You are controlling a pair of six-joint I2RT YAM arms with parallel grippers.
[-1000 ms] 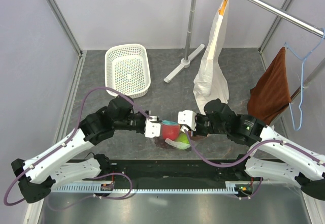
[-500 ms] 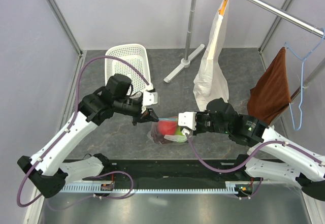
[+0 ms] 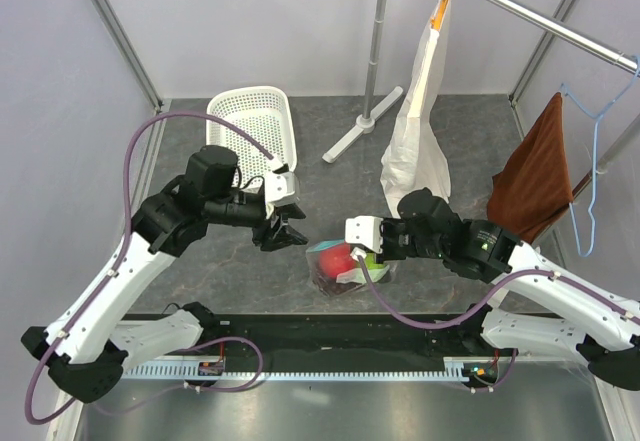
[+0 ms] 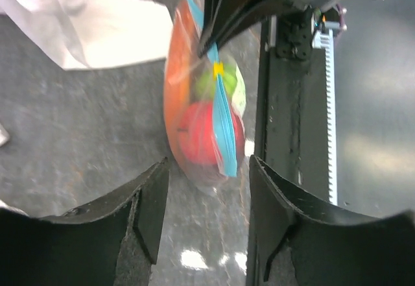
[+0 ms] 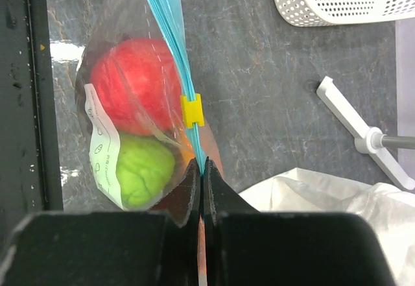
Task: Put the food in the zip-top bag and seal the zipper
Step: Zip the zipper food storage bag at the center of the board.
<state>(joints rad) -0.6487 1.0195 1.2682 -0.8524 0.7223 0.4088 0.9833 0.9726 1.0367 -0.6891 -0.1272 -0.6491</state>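
The clear zip-top bag [image 3: 338, 267] hangs from my right gripper [image 3: 372, 254], which is shut on one end of the teal zipper [image 5: 170, 46]. A yellow slider [image 5: 192, 111] sits on the strip just ahead of the right gripper [image 5: 201, 167]. Inside the bag I see the food: a red apple [image 5: 133, 95], a green round fruit [image 5: 142, 169] and something orange behind them. My left gripper [image 3: 291, 233] stands open a little to the left of the bag, touching nothing. In the left wrist view the bag [image 4: 194, 114] and its zipper [image 4: 224, 130] lie just beyond the open left gripper [image 4: 209, 169].
A white perforated basket [image 3: 252, 136] stands at the back left. A grey stand [image 3: 365, 121] holds a long white cloth. A brown towel [image 3: 535, 176] and a blue hanger [image 3: 590, 161] hang at the right. A black rail [image 3: 330, 336] runs along the near edge.
My left gripper, shut at the bag's left end before, has opened, let go and risen. The bag now hangs from the right gripper alone.
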